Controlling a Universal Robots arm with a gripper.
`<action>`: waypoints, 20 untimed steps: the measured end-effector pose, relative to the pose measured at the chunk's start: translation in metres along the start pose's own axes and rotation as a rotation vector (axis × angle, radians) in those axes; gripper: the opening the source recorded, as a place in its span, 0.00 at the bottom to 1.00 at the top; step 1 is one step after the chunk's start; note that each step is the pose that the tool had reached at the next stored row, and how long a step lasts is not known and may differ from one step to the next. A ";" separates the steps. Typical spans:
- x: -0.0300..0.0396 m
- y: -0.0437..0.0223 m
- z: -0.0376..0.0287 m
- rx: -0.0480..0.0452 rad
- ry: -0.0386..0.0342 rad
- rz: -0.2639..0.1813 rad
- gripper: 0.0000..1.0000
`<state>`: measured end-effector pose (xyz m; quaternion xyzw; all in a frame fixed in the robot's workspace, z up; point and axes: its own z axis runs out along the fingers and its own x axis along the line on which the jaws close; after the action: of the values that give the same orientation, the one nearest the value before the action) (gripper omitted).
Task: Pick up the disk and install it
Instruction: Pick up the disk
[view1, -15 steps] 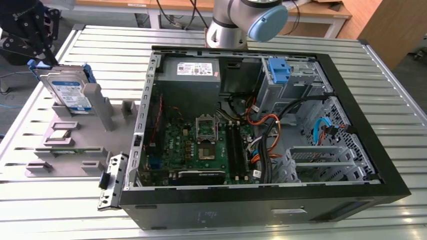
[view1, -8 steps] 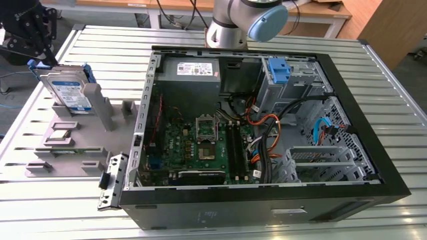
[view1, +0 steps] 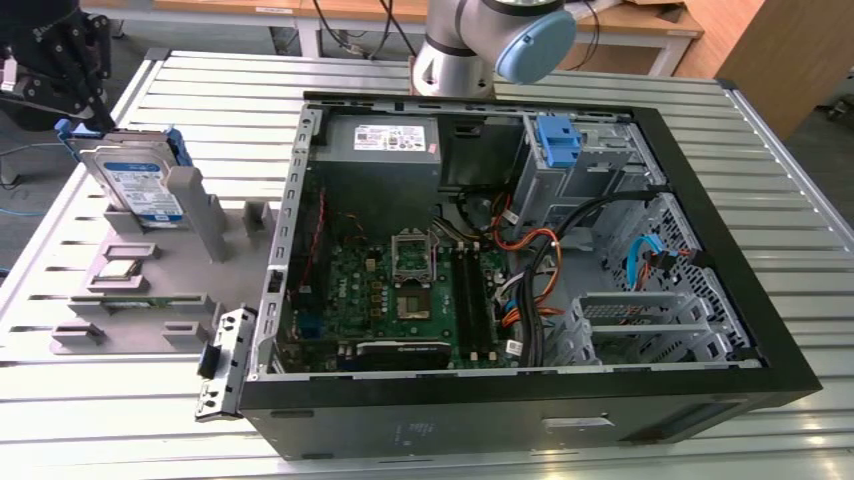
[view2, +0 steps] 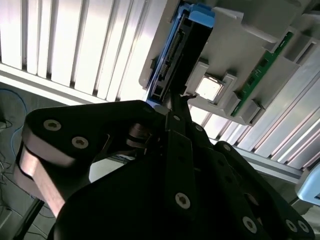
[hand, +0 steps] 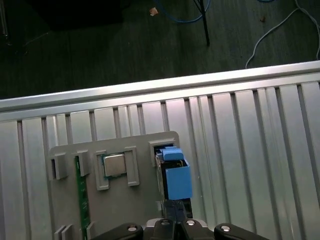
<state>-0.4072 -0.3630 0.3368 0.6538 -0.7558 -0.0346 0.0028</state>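
The disk (view1: 135, 186) is a silver drive with a blue-and-white label in a blue carrier. It stands on edge in a slot of the grey holder (view1: 160, 275) at the exterior view's left. My black gripper (view1: 83, 108) hangs just above the disk's far upper end, beside the blue carrier rim. In the first wrist view the disk's blue tab (hand: 177, 182) lies just ahead of my gripper (hand: 173, 209). Its fingers look pressed together with nothing seen between them. In the second wrist view my gripper (view2: 183, 98) ends beside the disk's edge (view2: 172, 52).
The open computer case (view1: 781, 350) fills the exterior view's middle and right, with a blue bracket (view1: 558, 142) in its far bay and a grey power supply (view1: 387, 140) beside it. The holder also carries a square chip (hand: 114, 164) and a green memory stick (hand: 82, 197). The slatted table's edge (hand: 150, 89) is close.
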 end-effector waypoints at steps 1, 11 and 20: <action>0.0000 -0.0001 0.0000 -0.0006 -0.0001 -0.011 0.10; 0.0000 -0.0003 0.0001 -0.0025 -0.0007 -0.044 0.10; -0.0015 -0.0101 -0.0004 -0.0025 -0.0009 -0.044 0.10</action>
<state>-0.3970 -0.3630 0.3367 0.6704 -0.7412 -0.0358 0.0025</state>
